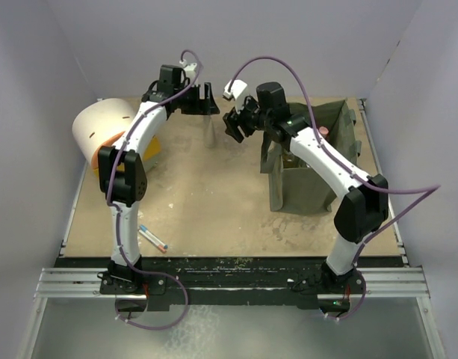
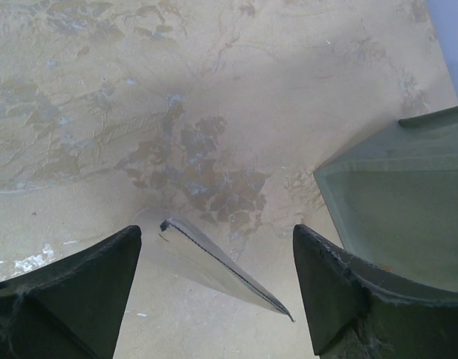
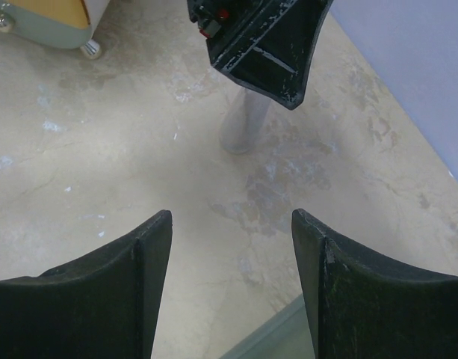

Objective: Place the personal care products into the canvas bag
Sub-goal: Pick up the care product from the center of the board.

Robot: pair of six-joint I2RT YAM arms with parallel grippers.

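Two hands hung over the far middle of the tabletop (image 1: 214,202). The left hand (image 1: 206,108) (image 2: 217,232) was wide open above a silver-grey tube (image 1: 210,134) (image 2: 214,265) (image 3: 243,127), which stood upright near the far edge. In the left wrist view the tube's crimped end showed between the two fingers with a gap on each side, so nothing was gripped. The right hand (image 1: 234,126) (image 3: 231,215) hung just right of the tube, also open, with only bare tabletop between its fingers. The canvas bag (image 1: 303,187) (image 2: 400,202) stood open-topped toward the far right corner, to the right of both hands. Its contents were too small to tell. A domed box (image 1: 101,131) sat by the far left corner. Two thin pens (image 1: 152,238) lay close to the near edge, on the left.
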